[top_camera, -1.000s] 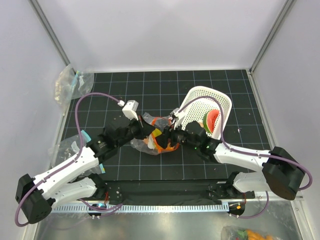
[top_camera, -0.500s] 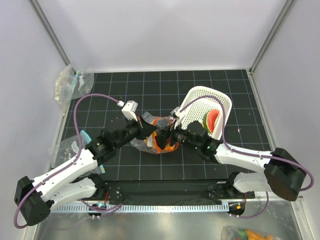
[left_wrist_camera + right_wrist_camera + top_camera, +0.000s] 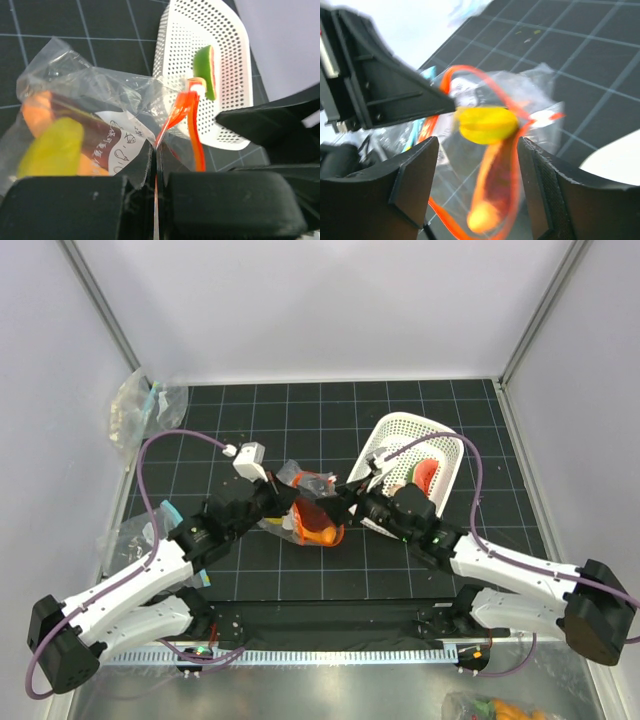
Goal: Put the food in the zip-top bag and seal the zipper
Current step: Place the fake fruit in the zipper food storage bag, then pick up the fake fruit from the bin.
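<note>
The clear zip-top bag (image 3: 308, 512) hangs above mid-table between my grippers. My left gripper (image 3: 276, 502) is shut on the bag's edge at its red-orange zipper (image 3: 192, 125), jaws pressed together (image 3: 156, 167). Through the plastic I see a yellow lemon (image 3: 52, 147), an orange piece (image 3: 34, 110) and a dark red piece (image 3: 95, 137). My right gripper (image 3: 346, 504) is open and empty in front of the bag mouth (image 3: 477, 146); the lemon (image 3: 487, 124) and a blurred orange and dark red piece (image 3: 495, 195) show between its fingers. The watermelon slice (image 3: 426, 478) lies in the white basket (image 3: 400, 435).
Clear bags with teal trim (image 3: 140, 530) lie at the far left corner (image 3: 145, 405) and by the left arm. Another bag of toy food (image 3: 490, 708) sits off the mat at the bottom right. The basket (image 3: 200, 55) stands tilted just right of the bag.
My right gripper has moved up a little. My left gripper has shifted slightly left with the bag edge in it.
</note>
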`<state>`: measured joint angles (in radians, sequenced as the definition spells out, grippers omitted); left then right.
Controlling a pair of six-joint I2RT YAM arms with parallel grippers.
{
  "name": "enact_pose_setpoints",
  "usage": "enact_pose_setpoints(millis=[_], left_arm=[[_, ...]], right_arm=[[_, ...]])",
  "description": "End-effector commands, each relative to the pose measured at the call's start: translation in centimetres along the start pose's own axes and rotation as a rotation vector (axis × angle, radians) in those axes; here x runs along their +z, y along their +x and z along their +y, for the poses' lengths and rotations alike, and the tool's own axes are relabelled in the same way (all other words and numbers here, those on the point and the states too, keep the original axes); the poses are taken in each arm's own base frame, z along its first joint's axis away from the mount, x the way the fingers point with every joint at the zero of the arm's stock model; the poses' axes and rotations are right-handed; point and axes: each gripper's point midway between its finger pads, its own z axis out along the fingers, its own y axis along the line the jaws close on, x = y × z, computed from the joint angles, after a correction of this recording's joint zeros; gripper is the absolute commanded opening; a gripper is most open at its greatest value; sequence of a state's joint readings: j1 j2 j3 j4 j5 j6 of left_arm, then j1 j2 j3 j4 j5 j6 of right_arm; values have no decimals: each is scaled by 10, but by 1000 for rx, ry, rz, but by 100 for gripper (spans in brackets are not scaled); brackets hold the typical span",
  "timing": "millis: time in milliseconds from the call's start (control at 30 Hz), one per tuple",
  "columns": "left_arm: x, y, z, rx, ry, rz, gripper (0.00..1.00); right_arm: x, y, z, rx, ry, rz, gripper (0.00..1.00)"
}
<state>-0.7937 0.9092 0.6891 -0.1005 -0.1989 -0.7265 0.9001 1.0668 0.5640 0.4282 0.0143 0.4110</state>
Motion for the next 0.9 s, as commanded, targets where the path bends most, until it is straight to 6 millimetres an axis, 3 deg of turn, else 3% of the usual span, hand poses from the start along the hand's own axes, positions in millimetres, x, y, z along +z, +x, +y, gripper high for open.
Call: enact_pose_setpoints(millis=[0, 167, 267, 333, 433, 567, 700, 867], left_arm=[[0, -18, -3, -6, -27, -53, 0], [3, -16, -1, -2, -37, -42, 0], [2, -16, -1, 0, -40, -42, 0], [2, -17, 0, 3, -46, -47, 0], [2, -18, 2, 9, -55, -51, 0], [2, -18, 3, 9, -61, -53, 0], [3, -16, 2, 11, -57, -41, 0], [5, -14, 2, 11, -58, -32, 0]], right_arm=[[-9, -25, -21, -29, 152, -76, 70], [-20, -34, -45, -56, 292, -90, 71], [-27, -41, -70, -80, 436, -84, 71], [-38, -41, -97, -80, 593, -78, 71], [-49, -49, -134, -48, 753, -86, 80], [-56, -39, -171, -29, 882, -31, 94], [-53, -32, -191, -31, 946, 30, 95], [-66, -30, -229, 33, 1120, 26, 100]])
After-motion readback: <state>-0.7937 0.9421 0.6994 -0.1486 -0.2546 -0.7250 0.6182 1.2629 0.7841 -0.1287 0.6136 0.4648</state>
